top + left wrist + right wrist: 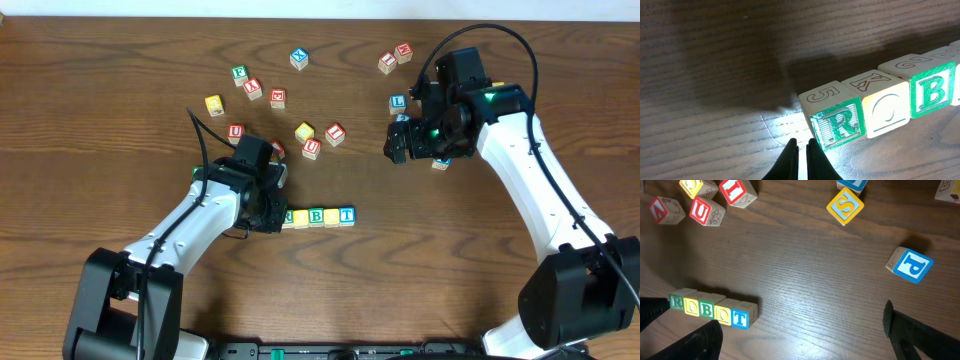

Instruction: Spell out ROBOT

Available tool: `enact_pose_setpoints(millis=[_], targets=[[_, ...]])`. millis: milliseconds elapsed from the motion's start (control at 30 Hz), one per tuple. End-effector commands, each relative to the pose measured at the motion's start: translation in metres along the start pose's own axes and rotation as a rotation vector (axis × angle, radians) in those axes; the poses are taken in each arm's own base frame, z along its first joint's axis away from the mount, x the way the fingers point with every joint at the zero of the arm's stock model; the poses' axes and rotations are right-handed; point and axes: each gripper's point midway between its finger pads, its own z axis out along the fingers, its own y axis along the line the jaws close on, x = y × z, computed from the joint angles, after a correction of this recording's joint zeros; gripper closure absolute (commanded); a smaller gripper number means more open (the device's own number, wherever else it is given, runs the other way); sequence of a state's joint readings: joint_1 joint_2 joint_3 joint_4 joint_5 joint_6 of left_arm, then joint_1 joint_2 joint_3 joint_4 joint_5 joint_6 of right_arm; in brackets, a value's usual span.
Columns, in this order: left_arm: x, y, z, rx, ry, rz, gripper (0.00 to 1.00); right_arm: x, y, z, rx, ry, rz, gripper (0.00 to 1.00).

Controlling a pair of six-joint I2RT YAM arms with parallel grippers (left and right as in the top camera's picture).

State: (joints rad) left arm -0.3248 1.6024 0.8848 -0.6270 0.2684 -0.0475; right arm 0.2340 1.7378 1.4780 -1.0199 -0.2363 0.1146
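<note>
Left fingers [788,159] clenched beside the ROBOT row [710,311]
Our left fingers are pressed together and empty, tips just beside the green R cube [839,127] that heads the row; we cannot tell whether they touch it. Our right fingers [920,335] stand spread wide, holding nothing, well apart from the five lined-up cubes, with a blue P cube [910,265] near them on the tabletop [815,290].

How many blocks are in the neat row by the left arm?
5, touching in one line: green R, first yellow O, green B, second yellow O, blue T. None seem hidden.
</note>
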Motion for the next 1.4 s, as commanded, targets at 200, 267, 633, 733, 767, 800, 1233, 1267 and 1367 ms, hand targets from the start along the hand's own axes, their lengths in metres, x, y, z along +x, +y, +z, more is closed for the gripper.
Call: enact_pose_setpoints(millis=[200,267,633,733,767,800,1233,1267,1367], targets=[[-0.004,-0.002,-0.002,0.006,-0.01,0.021,0.93,-0.006,0.007,-0.012,-0.016,-0.038,-0.001,0.01],[-0.004,-0.002,-0.002,0.005,-0.01,0.021,0.93,-0.006,0.007,-0.012,-0.016,-0.039,-0.001,0.01],[-0.005,0.009,-0.003,-0.059,-0.018,-0.025,0.93,-0.006,0.007,-0.012,-0.016,-0.038,-0.001,0.01],[-0.005,0.009,-0.002,-0.059,-0.018,-0.028,0.93,-0.006,0.007,-0.012,-0.016,-0.038,-0.001,0.01],[-0.004,0.009,-0.002,-0.059,-0.016,-0.029,0.92,-0.006,0.007,-0.012,-0.016,-0.038,-0.001,0.01],[-0.003,0.009,-0.001,-0.059,-0.015,-0.029,0.92,-0.006,0.007,-0.012,-0.016,-0.038,-0.001,0.01],[0.0,0.015,0.01,-0.078,0.018,-0.041,0.93,-0.006,0.007,-0.012,-0.016,-0.037,-0.001,0.01],[0.001,0.015,0.01,-0.078,0.018,-0.042,0.92,-0.006,0.007,-0.012,-0.016,-0.037,-0.001,0.01],[0.002,0.015,0.011,-0.076,0.021,-0.043,0.93,-0.005,0.007,-0.012,-0.015,-0.034,0.0,0.01]])
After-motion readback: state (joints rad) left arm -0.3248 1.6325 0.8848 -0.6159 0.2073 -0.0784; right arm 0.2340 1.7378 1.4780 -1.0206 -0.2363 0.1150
